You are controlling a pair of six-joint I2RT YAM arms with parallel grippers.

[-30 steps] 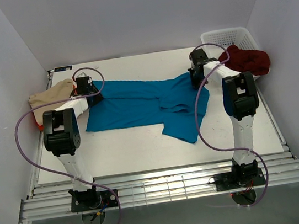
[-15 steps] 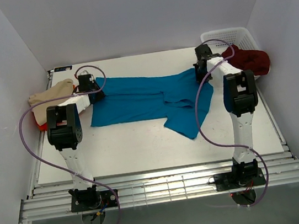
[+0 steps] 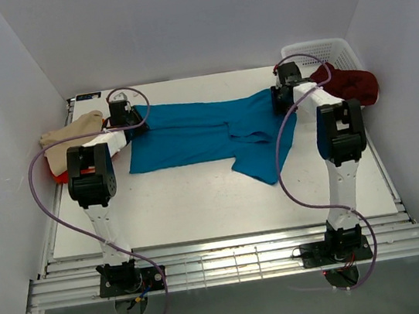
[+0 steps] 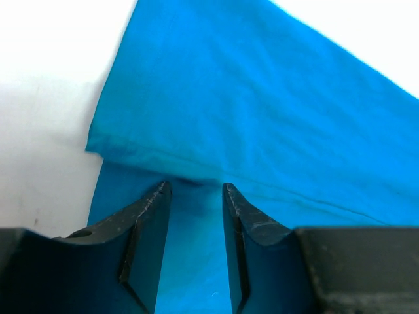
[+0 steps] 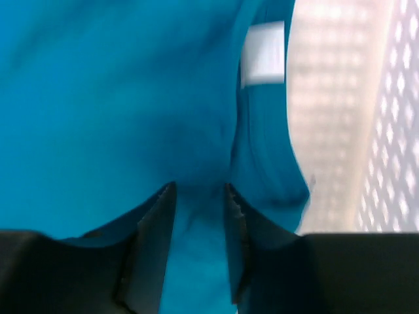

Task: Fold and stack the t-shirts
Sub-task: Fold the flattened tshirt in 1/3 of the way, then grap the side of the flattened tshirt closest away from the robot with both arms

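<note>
the left gripper (image 4: 194,190) has its fingers (image 4: 147,229) drawn in to a narrow gap, and a folded hem of the teal t-shirt (image 4: 262,111) lies between their tips, but it is not clamped on that cloth. the right gripper (image 5: 200,190) stands the same way, its fingers (image 5: 154,235) close together with teal cloth bunched between them; a white label (image 5: 265,55) shows on the shirt just past the tips, and the white lattice basket (image 5: 399,98) is blurred off to the side. from the top view the left gripper (image 3: 135,124) is at the shirt's left end and the right gripper (image 3: 284,103) at its right end, both over the far half of the table (image 3: 201,205). the teal t-shirt (image 3: 198,131) is drawn out between them, its long axis running left to right across the table, the far edge fairly straight. toward the right end a loose flap of it points to the near edge. the beige t-shirt (image 3: 70,134) lies crumpled at the far left, just beside the left gripper, with a sliver of the red t-shirt (image 3: 58,177) showing under it. the maroon t-shirt (image 3: 351,84) is heaped at the far right against the basket (image 3: 319,49), near the right gripper.
</note>
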